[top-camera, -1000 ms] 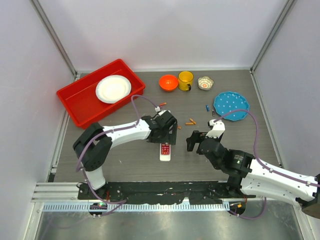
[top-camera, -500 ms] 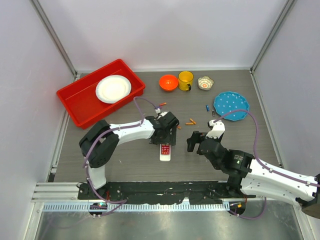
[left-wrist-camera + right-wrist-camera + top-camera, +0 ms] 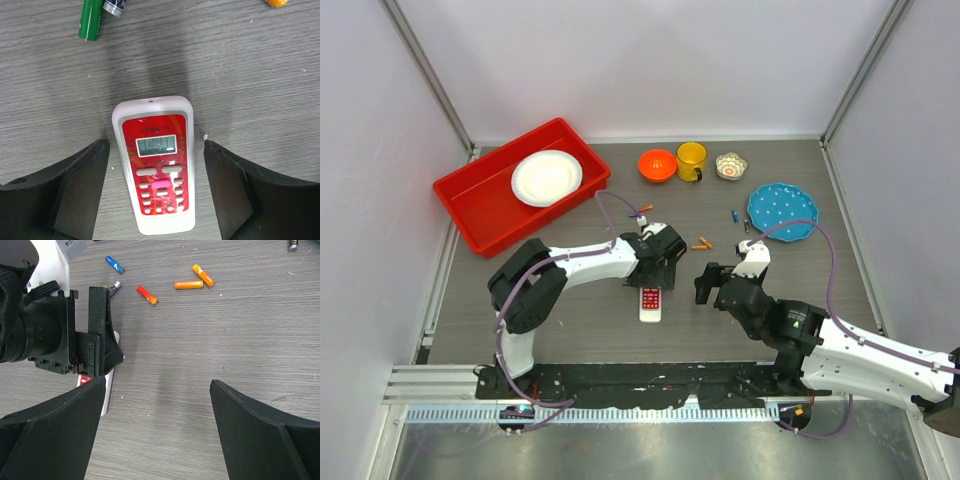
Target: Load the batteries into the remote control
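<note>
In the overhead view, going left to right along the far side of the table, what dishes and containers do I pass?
red tray → orange bowl → yellow mug → small patterned bowl → blue plate

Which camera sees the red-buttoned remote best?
The left wrist view: the remote control lies face up, whole, between the fingers of the open left gripper. The top view shows it tiny; the right wrist view shows only an edge behind that gripper.
</note>
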{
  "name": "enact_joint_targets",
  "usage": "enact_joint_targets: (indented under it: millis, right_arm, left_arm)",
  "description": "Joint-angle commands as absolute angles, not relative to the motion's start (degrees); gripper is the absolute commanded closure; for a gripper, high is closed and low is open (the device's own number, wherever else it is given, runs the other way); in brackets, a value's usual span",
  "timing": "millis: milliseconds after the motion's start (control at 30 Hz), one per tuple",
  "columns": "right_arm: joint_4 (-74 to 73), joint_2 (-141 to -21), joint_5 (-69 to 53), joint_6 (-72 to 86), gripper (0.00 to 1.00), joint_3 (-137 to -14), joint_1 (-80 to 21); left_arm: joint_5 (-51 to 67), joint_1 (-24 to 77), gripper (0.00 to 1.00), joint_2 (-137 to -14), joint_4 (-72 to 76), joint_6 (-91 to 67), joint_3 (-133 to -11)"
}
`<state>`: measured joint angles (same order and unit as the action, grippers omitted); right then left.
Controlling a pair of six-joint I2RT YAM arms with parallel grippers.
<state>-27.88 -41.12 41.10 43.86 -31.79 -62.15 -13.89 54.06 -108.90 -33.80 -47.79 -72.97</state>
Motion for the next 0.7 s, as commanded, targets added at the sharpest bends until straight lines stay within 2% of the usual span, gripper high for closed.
enact_joint_targets:
  millis: [0, 367, 433, 667]
  right_arm:
    - [-27.9, -40.4, 43.7, 44.6, 0.10, -31.8, -62.2]
    - [-30.1, -39.2, 44.7, 45.1, 0.10, -32.2, -62.2]
    - [-30.5, -38.9, 44.9, 45.3, 0.10, -32.3, -62.2]
    - [-31.7, -38.1, 45.2, 44.6, 0.10, -34.4, -62.2]
  left_arm:
    - [-16.7, 54.9, 0.21, -111.0, -36.5, -48.2, -73.9]
    - [-17.8, 56.2, 0.32, -113.2, -36.8, -48.4, -73.8]
    - [-17.7, 56.2, 0.42, -113.0, -36.4, -48.3, -73.5]
    - [-17.4, 56.2, 0.58, -106.4, -32.8, -47.9, -70.3]
